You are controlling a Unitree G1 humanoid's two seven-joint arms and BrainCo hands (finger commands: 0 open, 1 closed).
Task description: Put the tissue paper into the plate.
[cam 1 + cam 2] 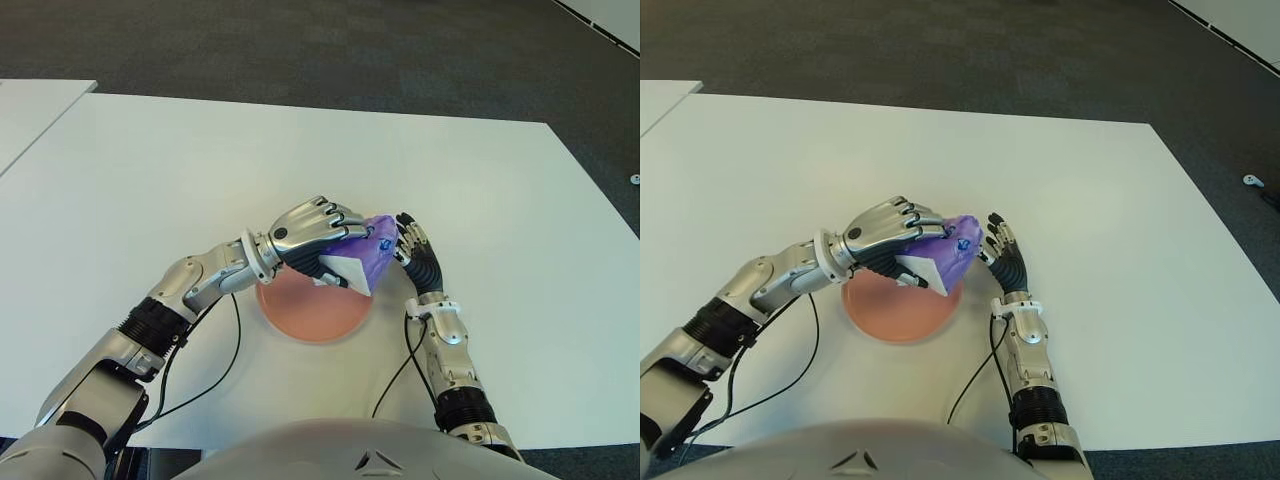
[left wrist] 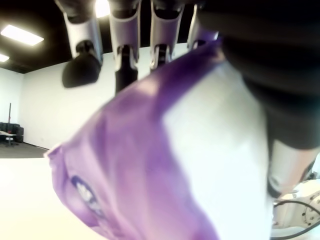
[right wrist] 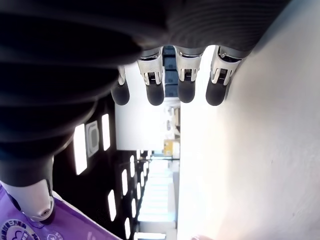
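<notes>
I see the purple and white tissue pack [image 1: 362, 258] gripped in my left hand [image 1: 312, 232], held above the far right edge of the pink plate [image 1: 300, 315], which sits on the white table [image 1: 150, 170] in front of me. The left hand's fingers [image 1: 335, 215] curl over the top of the pack, and its own wrist view shows the purple wrapper [image 2: 130, 165] filling most of the picture with the fingertips wrapped round its upper edge. I can't tell whether the pack's lower corner touches the plate or hangs just over it.

My right hand [image 1: 412, 248] stands just to the right of the pack, fingers straightened and relaxed, holding nothing. In its wrist view four fingertips [image 3: 186, 90] point outward, free of the pack, and the thumb tip lies close against the purple wrapper; whether they truly touch I can't make out.

The left hand and the pack hide much of the plate's far side.
</notes>
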